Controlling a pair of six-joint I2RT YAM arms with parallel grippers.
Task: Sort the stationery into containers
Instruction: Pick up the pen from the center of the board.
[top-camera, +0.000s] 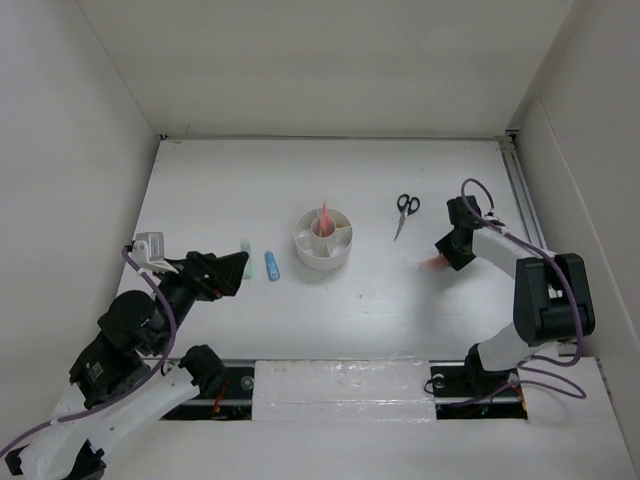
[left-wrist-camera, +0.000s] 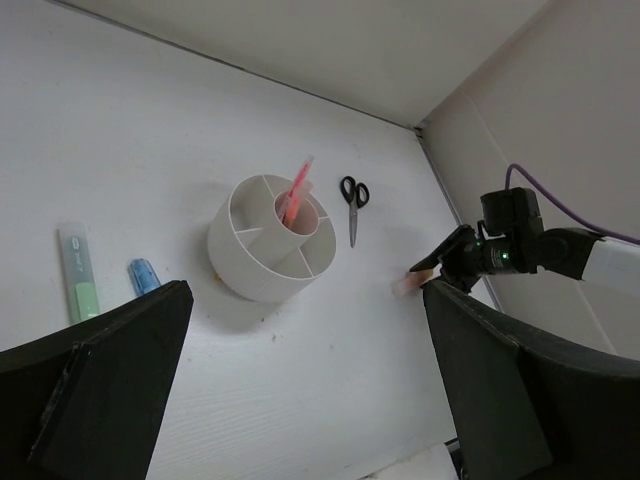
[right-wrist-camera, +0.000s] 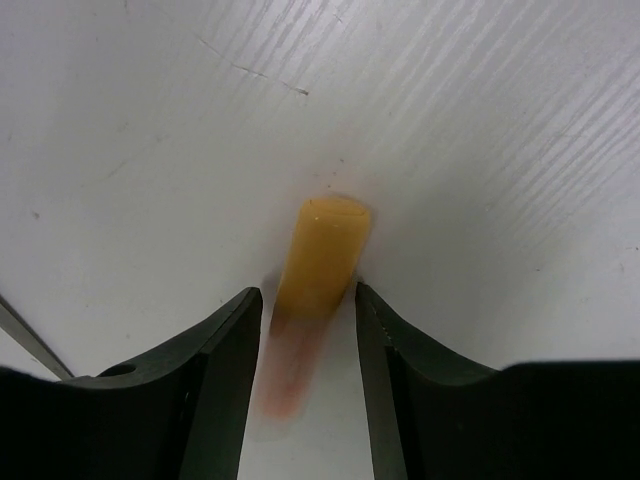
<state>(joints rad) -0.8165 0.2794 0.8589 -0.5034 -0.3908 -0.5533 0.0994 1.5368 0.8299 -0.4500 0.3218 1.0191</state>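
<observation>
Orange-yellow marker: lies flat on the white table, at 4 o'clock from the organizer in the top view, well apart from it; in the right wrist view runs from 6 to 12 o'clock, tipped a little toward 1; shows its round yellow end at the far 12 o'clock side and a pinker, blurry end down at 6.

Right gripper: sits low over the marker with one jaw on each side of it; not clenched, with a thin gap on the 9 o'clock side.

Left gripper: spread wide, grasping nothing; hangs at 8 o'clock from the organizer, just by the two short markers.

Pink pen: stands in the middle cup of the organizer; leans with its top toward 12 o'clock in the top view and toward 1 in the left wrist view.

Scissors: lie flat at 2 o'clock from the organizer; point the black handles toward 12 and the blade tips toward 6, tipped a bit toward 7.

Blue marker: lies flat at 8 o'clock, near the organizer; runs close to 12 and 6 the long way.

Green marker: lies just beside the blue one, farther from the organizer; runs almost the same way.
</observation>
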